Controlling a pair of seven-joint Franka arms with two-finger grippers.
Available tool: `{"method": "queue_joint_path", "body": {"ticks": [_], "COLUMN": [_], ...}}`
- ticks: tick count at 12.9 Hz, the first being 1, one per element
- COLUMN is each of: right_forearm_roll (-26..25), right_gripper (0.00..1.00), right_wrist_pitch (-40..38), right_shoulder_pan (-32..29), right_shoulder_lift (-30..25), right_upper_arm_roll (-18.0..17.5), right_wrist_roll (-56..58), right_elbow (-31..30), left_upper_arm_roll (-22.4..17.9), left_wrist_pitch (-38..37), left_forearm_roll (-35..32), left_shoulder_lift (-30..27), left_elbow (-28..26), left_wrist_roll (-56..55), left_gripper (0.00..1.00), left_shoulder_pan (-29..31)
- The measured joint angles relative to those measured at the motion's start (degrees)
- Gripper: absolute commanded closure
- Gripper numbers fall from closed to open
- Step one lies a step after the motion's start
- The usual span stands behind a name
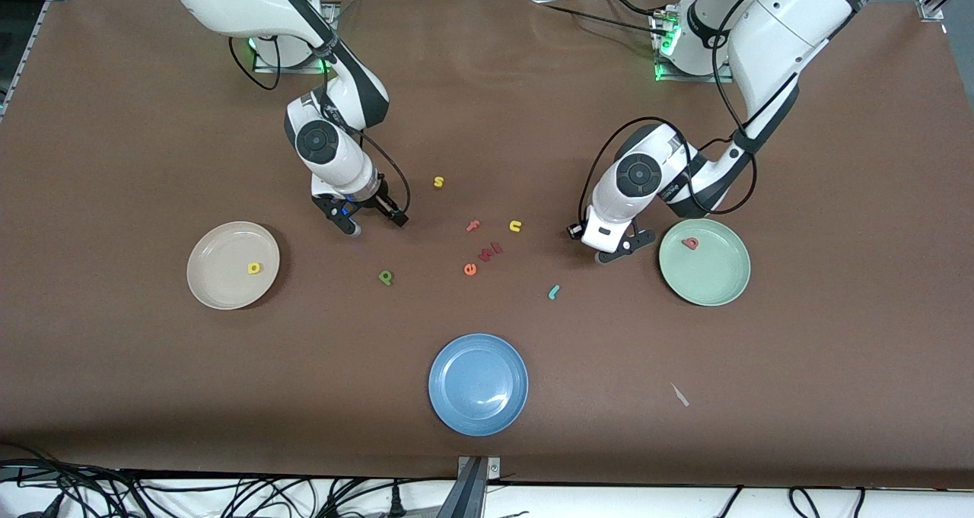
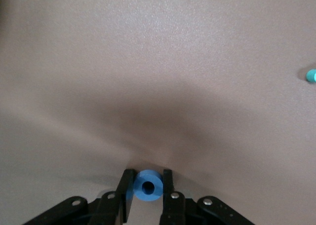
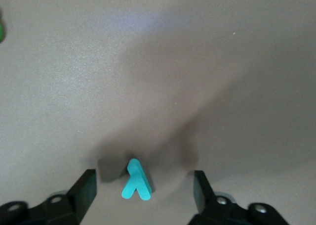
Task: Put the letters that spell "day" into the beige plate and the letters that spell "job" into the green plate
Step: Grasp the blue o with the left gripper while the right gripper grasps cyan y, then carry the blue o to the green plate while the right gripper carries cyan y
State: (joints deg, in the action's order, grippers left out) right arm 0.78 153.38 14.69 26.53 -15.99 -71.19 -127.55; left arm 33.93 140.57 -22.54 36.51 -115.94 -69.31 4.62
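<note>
Nearest the front camera sits one round blue plate (image 1: 478, 383), holding nothing. Three plates stand on the brown bench (image 1: 137, 396): the cream-beige plate (image 1: 221, 286) holds one yellow foam letter (image 1: 255, 268), the pale mint-green plate (image 1: 719, 286) one pink-red "b" (image 1: 690, 243). Between them lie the green letter (image 1: 386, 277) and teal "j" (image 1: 554, 292). The left gripper (image 2: 148, 188) pinches the blue ring "o" (image 2: 148, 185). The right gripper (image 3: 143, 188) stands spread around the teal "y" (image 3: 135, 180).

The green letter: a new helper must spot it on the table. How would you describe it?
Start at the beige plate. On the brown cloth beside it, toward the table's middle, lies the green letter. It lies apart from the red cluster and is the only green letter.
</note>
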Motion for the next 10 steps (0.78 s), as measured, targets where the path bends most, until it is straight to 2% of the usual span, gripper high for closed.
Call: {"method": "queue_joint_path", "body": {"ticks": [3, 5, 10], "right_forearm_roll": [-0.7, -0.9, -0.9], "right_gripper": [0.43, 0.53, 0.65], "right_wrist_pitch": [0.2, 0.2, 0.2], "right_shoulder_pan": [0.2, 0.2, 0.2], "right_shoulder_lift": [0.2, 0.1, 0.0], "right_upper_arm_roll": [0.0, 0.0, 0.0], "right_wrist_roll": [0.0, 0.0, 0.0], "right_elbow": [0.0, 0.0, 0.1], "left_upper_arm_roll": [0.0, 0.0, 0.7], "left_wrist_pitch": [-0.1, -2.8, -22.2], "left_forearm_roll": [0.0, -0.1, 0.0], "left_shoulder_lift": [-0.1, -1.5, -5.2], "left_elbow": [0.4, 1.6, 11.7], "left_wrist_roll": [0.0, 0.0, 3.9], "left_gripper": [0.95, 0.95, 0.96], "left_shoulder_pan": [0.3, 0.8, 1.0]}}
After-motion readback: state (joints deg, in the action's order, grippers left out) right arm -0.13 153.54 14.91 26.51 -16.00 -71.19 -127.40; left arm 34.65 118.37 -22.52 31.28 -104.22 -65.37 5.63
